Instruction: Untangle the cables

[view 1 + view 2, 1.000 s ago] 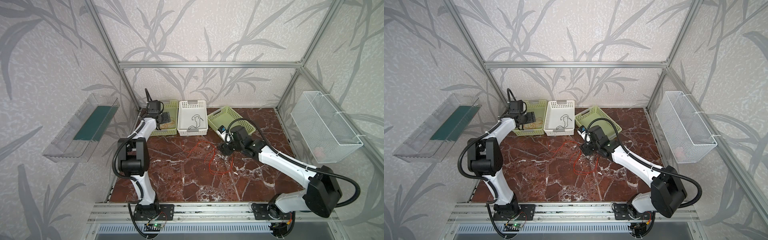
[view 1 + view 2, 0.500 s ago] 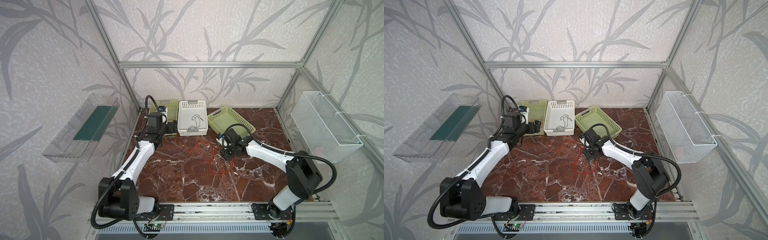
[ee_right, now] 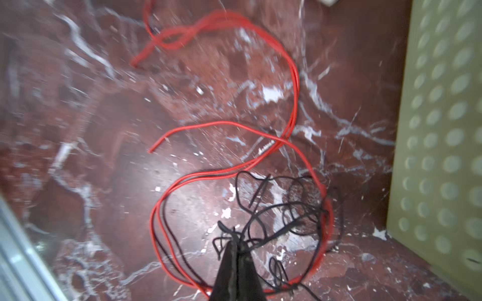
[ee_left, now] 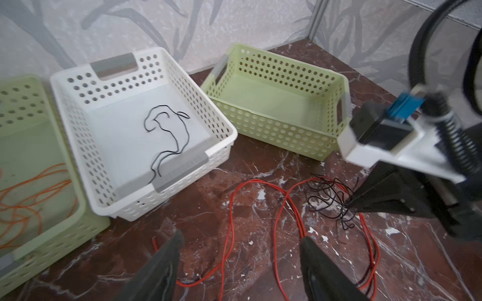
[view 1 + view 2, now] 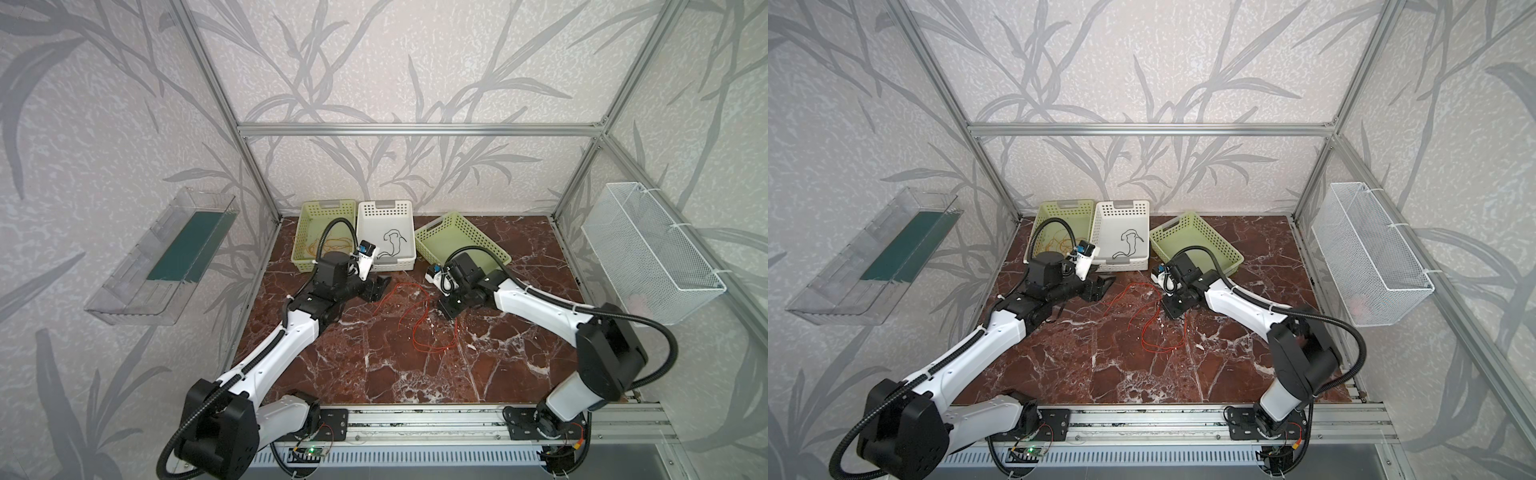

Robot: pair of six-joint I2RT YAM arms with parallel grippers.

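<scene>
- Table [image 5: 374, 374]: red-brown marble, white-veined; walls with a grey leaf pattern, aluminium frame [image 5: 415, 129].
- Clear tray [image 5: 158, 266] on the wall far left of the white basket [image 5: 384, 210]; wire basket [image 5: 648, 249] far right.
- Left green basket [image 5: 328, 208], just beside it: orange cable [image 4: 31, 187].
- White basket: one black cable [image 4: 169, 135].
- Right green basket [image 5: 461, 241], askew.
- Left gripper [image 4: 242, 235], before the white basket: jaws wide apart, holding nothing.
- Red cables [image 5: 424, 328] lie before it on the table.
- Right gripper [image 3: 236, 245], to its front right: jaws closed on the black tangle [image 3: 281, 208].
</scene>
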